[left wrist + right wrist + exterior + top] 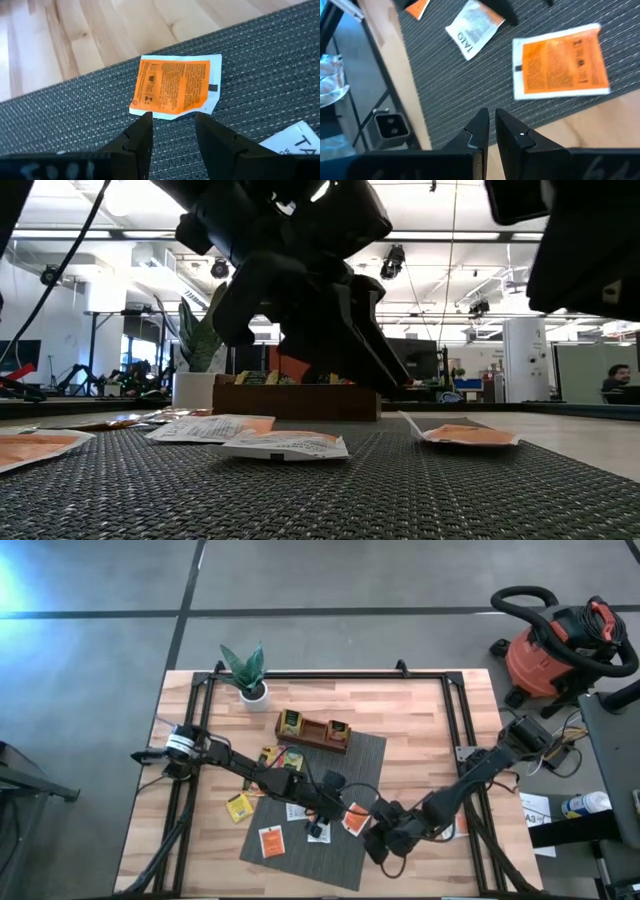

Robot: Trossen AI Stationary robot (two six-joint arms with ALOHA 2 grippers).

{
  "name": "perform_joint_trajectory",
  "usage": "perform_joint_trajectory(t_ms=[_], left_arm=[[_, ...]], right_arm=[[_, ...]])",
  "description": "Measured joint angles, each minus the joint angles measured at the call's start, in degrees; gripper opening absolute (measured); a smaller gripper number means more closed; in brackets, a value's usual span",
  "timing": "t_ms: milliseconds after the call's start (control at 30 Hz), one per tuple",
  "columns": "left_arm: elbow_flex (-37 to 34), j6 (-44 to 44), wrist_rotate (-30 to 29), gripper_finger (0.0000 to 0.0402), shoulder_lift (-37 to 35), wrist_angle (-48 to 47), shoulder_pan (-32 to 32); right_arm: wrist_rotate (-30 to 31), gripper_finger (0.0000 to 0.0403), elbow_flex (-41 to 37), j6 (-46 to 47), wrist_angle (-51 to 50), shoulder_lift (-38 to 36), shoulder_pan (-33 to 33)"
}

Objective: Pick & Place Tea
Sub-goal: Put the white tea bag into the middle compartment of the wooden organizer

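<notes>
Approach step, I judge: my left gripper [172, 122] hovers with fingers spread, empty, just short of an orange tea sachet [175, 86] lying flat on the grey mat [260, 60]. Next I'd descend and pinch its edge. Right gripper [490, 130] waits nearly closed, empty, beyond.

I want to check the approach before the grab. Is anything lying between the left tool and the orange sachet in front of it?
Nothing visible. In the left wrist view the left tool is open just short of the orange sachet, which lies flat on the grey mat with only bare mat between. A white sachet lies off to one side.
</notes>
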Motion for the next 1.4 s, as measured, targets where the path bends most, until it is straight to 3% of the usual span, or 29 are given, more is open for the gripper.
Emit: perform_joint_trajectory(t_ms=[267,633,1400], left_arm=[[0.0,5.2,2.42,0.0142,2.36,3.42,0.2],[0.0,5.4,3.13,0.0142,4.24,5.3,-0.48],[0.09,4.81,3.84,0.0142,8.2,12.13,-2.21]], right_arm=[[0.0,0.0039,0.0,1.23,0.41,1.33,0.64],[1.47,0.0063,-0.09,3.7,0.13,5.64,-0.1],[3.1,0.0059,-1.9,5.16,-0.01,5.66,-0.65]])
